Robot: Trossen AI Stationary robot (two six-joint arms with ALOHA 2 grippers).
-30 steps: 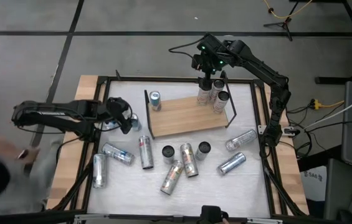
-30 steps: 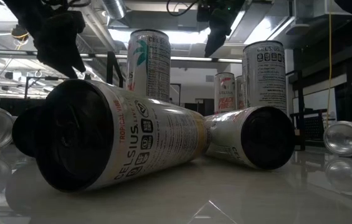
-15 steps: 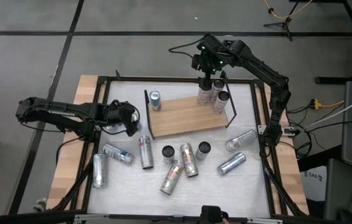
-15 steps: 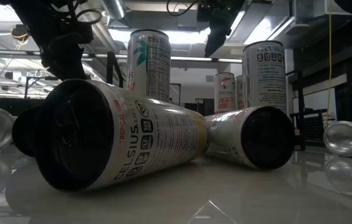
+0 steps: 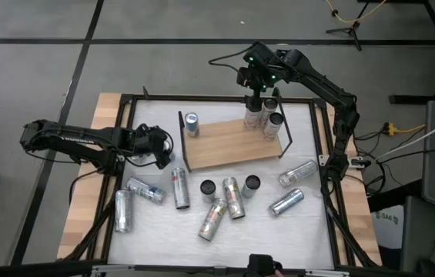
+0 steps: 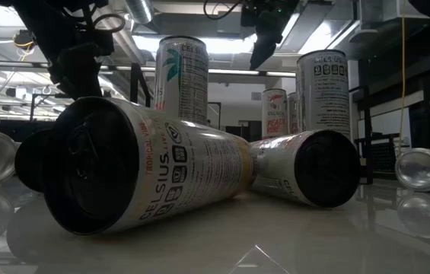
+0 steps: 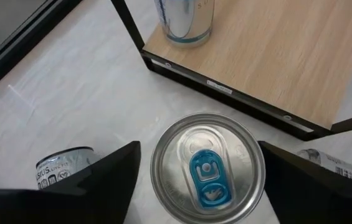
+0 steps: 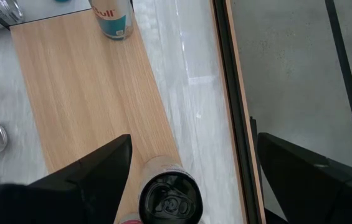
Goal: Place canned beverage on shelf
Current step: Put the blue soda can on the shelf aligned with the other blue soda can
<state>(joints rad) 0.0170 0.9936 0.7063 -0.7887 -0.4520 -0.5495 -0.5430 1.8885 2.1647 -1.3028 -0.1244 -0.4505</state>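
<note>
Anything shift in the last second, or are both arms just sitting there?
The left gripper dipped a little and now straddles an upright blue-tabbed can, open and not gripping. The right gripper kept hovering, open, over the cans at the shelf's far right. No can moved.

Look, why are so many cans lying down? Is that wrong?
Several cans lie tipped over on the white table, like the two leaning together near its middle. The shelf holds only upright cans. Nothing looks spilled or dented; the fallen ones seem just waiting.
</note>
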